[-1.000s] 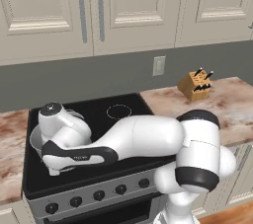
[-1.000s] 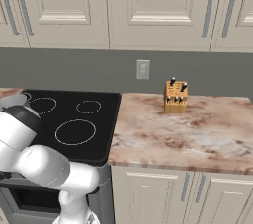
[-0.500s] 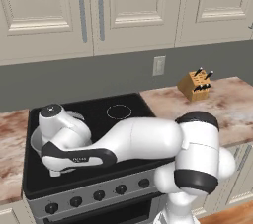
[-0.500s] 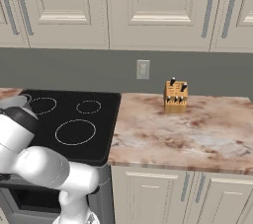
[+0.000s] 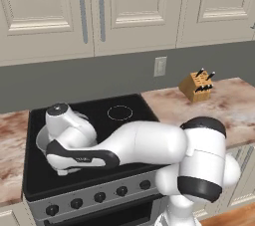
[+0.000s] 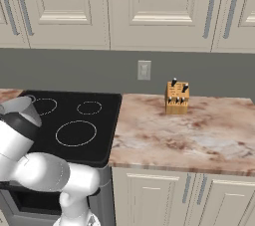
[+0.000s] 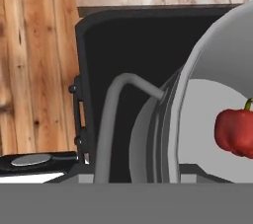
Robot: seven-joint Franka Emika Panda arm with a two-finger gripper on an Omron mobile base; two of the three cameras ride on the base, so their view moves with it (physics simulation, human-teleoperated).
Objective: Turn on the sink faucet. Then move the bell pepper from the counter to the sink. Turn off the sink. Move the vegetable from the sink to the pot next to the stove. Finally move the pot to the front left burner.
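Note:
My gripper [image 5: 62, 170] hangs low over the front left of the black stove [image 5: 124, 135], mostly hidden under my own hand. Its fingers stand wide apart on either side of the looped grey handle [image 7: 111, 119] and near rim of the round light grey pot [image 7: 207, 70], whose rim [image 5: 41, 143] peeks out to the left of the hand. The glossy red bell pepper [image 7: 237, 131] lies inside the pot, on its floor. I cannot tell whether the pot rests on the glass or hangs just above it.
Black knobs [image 5: 99, 197] line the stove's steel front. The marble counter [image 6: 189, 135] stretches to the right, with a wooden knife block [image 6: 177, 98] near the back wall. Thin burner rings [image 6: 75, 133] mark the cooktop. Wooden floor [image 7: 34, 70] lies below the stove's edge.
The hand with the pot has shifted only slightly over the stove's left side. The grip looks the same.

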